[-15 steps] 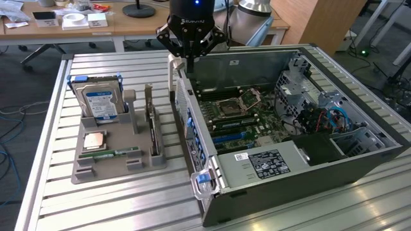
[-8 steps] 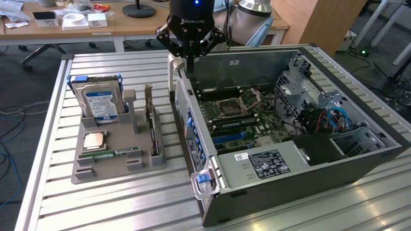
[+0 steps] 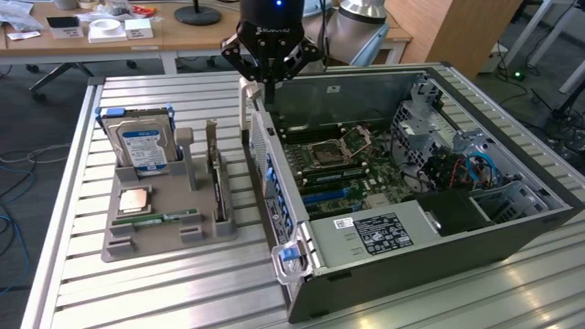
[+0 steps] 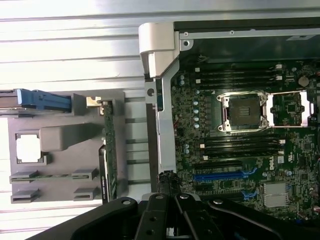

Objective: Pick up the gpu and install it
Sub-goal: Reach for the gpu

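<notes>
Hand [image 3: 270, 88] closed tight, nothing gripped, poised over rear edge of open computer case [image 3: 439, 257]. Gpu [image 3: 216, 175] standing on edge in grey holder [image 3: 155, 241] on table [image 3: 137, 295], between hard drive [image 3: 137, 140] and case, well apart from hand.

Exterior view: bright, even overhead light. Glare patches on table [image 3: 516, 284] slats, exterior view's right. Case [image 3: 366, 89] interior shadowed.
Wrist view: table slats washed out white; CPU [image 4: 28, 148] blown out; motherboard [image 4: 240, 150] dimmer; gripper [image 4: 167, 185] near-black silhouette.
</notes>
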You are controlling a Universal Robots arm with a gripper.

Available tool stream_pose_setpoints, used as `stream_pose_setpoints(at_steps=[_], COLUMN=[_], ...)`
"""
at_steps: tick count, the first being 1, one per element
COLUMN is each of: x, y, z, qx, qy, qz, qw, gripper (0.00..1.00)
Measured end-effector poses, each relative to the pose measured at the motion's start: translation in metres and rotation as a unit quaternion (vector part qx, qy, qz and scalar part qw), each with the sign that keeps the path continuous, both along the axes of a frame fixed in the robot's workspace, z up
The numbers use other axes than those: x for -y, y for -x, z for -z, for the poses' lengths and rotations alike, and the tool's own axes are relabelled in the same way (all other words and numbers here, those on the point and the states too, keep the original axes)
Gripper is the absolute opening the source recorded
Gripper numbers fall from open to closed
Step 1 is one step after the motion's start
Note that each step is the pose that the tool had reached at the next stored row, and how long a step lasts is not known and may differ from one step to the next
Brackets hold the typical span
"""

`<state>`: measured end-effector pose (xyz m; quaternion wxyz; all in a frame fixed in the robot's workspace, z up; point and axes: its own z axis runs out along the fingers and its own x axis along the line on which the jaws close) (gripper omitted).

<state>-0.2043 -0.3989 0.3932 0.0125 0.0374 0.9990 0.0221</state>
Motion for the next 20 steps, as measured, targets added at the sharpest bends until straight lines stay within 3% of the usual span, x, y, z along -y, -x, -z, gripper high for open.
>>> stream_pose_setpoints(at_steps=[20], x=[0.0000], y=[0.021], z=[0.0000], qx=[0.0000], qy=[0.0000], qz=[0.000], qw=[1.0000], gripper=[0.11])
